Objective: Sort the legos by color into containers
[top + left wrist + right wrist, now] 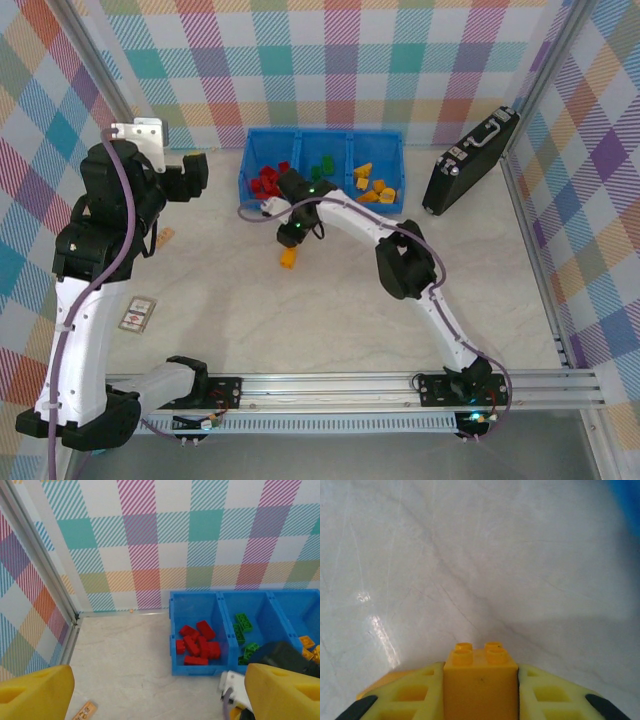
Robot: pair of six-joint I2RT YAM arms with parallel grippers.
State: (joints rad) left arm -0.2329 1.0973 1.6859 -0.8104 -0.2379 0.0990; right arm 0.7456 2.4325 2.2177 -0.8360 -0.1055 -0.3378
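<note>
At left, over the pale marbled table (250, 320): left gripper (190, 178), yellow fingers (35, 690) spread wide, released. Just in front of the bright blue ribbed plastic tray (322, 136): right gripper (290, 240) clenched on a small yellow-orange plastic brick (480, 680). Inside the tray: red bricks (268, 182) left, green bricks (322, 167) middle, yellow bricks (376, 186) right.

The pale marbled table (300, 330) bears a blue 3-compartment tray (322, 136) far centre, black briefcase (470, 162) far right, tan block (165, 238) left.
</note>
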